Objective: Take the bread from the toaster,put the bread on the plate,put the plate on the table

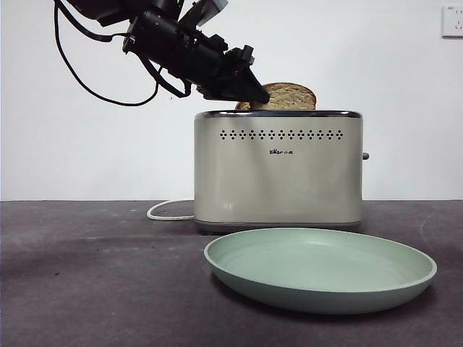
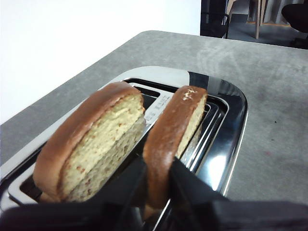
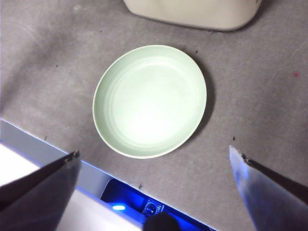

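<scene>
Bread (image 2: pixel 171 134) upright in toaster (image 1: pixel 278 173), held by left gripper (image 2: pixel 158 180).
Jaws closed on either face of the slice's crust end; second slice (image 2: pixel 91 147) in the neighbouring slot. Plate (image 1: pixel 320 269) on table (image 1: pixel 87 289) just before the toaster. Right gripper (image 3: pixel 154 166) spread wide, holding nothing, above the plate.

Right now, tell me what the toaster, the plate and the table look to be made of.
The toaster: cream satin body, probably painted or brushed metal, though plastic is possible; its top rim mirrors light like chrome. The plate: pale mint, smooth with a soft sheen, plastic or glazed ceramic, can't tell which. The table: dark grey matte, faintly scuffed, likely laminate.
</scene>
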`<state>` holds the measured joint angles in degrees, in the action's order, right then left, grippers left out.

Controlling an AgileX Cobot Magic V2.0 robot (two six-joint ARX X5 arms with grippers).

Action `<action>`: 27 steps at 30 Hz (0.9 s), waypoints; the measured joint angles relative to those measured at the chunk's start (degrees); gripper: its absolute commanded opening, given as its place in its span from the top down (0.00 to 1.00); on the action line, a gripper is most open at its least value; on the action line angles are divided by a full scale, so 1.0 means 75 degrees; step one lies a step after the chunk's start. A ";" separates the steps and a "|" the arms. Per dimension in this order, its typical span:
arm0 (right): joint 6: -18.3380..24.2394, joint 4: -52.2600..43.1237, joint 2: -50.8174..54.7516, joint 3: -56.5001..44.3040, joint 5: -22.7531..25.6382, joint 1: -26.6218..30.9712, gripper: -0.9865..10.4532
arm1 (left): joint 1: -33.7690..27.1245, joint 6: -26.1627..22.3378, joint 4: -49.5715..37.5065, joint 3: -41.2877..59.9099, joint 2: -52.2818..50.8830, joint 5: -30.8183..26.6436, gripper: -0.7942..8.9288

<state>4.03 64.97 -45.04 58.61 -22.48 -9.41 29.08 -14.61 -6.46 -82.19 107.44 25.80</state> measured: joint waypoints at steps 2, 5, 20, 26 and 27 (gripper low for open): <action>0.0000 0.0000 0.0000 0.0000 0.0000 0.0000 0.39 | 0.0000 -0.0003 -0.0044 0.0000 0.0000 -0.0003 0.93; 0.0000 0.0000 0.0000 0.0000 0.0000 0.0000 0.39 | 0.0000 0.0003 -0.0096 0.0000 0.0000 0.0000 0.93; 0.0000 0.0000 -0.0003 0.0000 0.0009 0.0000 0.39 | 0.0044 0.0154 0.1201 -0.1434 -0.0504 0.0169 0.93; 0.0000 -0.0012 -0.0184 0.0000 0.0012 0.0000 0.39 | 0.0047 0.0157 0.2279 -0.2116 -0.1131 0.0437 0.93; 0.0000 -0.0035 -0.0259 0.0000 0.0009 0.0000 0.39 | 0.0047 0.0157 0.2387 -0.2130 -0.1314 0.0434 0.93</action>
<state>4.03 64.71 -46.98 58.61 -22.41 -9.41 29.43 -13.43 11.44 -98.17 97.58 29.06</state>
